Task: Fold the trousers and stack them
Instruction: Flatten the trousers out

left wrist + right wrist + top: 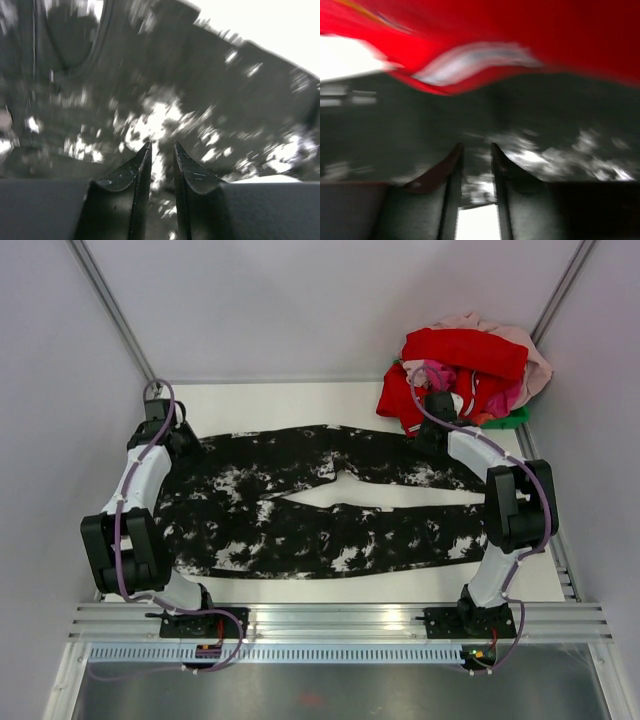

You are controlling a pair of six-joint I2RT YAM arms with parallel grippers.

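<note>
The black trousers with white blotches lie flat across the table, waist to the left and both legs stretching right. My left gripper hovers over the far corner of the waist. In the left wrist view its fingertips stand a little apart above the blotched trousers with nothing between them. My right gripper sits over the far leg's middle, beside the red garment. In the right wrist view its fingertips are apart, open over the trousers, with blurred cloth and white table showing through the gap.
A heap of clothes fills the far right corner: a red garment with white trim, pink clothes and something green. White table shows beyond the trousers. An aluminium rail runs along the near edge.
</note>
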